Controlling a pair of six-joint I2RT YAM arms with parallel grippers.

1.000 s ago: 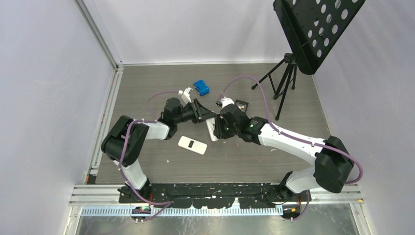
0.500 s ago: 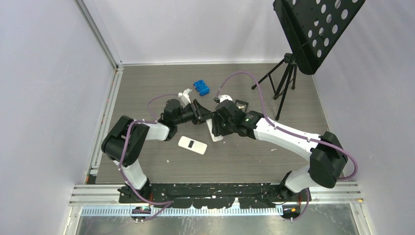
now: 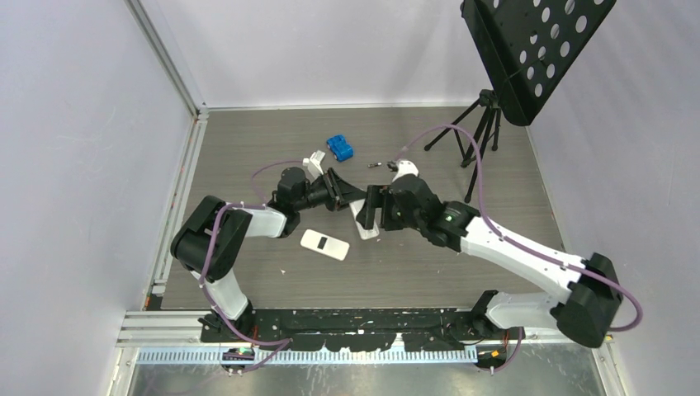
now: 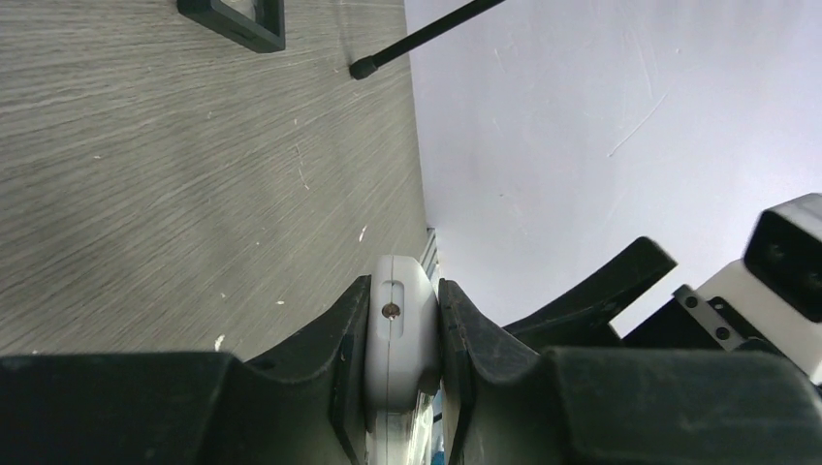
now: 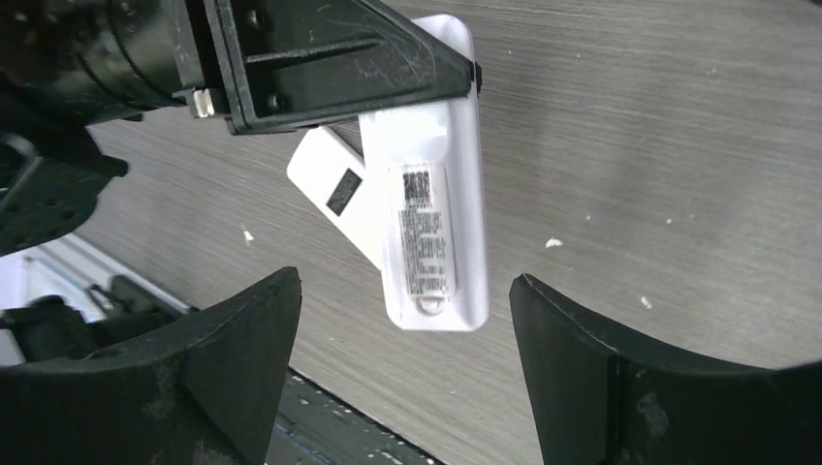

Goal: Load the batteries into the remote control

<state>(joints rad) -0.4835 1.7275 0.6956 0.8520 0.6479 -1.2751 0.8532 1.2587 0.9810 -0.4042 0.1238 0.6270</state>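
Observation:
The white remote control (image 5: pixel 431 223) hangs tilted over the table, its labelled inner face towards the right wrist camera. My left gripper (image 4: pixel 404 291) is shut on its upper end, the pads pressing both flat faces; from above, that gripper (image 3: pixel 353 198) sits just left of the remote (image 3: pixel 364 223). My right gripper (image 5: pixel 405 286) stands open, its fingers wide on either side of the remote's lower end without touching it. One battery (image 3: pixel 376 165), a thin dark cylinder, lies on the table behind the arms. No battery shows in the remote.
A second white slab with a small black rectangle (image 3: pixel 323 244) lies flat, front left of the remote. A blue block (image 3: pixel 339 148) lies at the back. A black tripod (image 3: pixel 475 136) with a perforated stand occupies the back right.
My right gripper opened wide, let go of the remote and rose a little. The left gripper kept hold of the remote in the same place.

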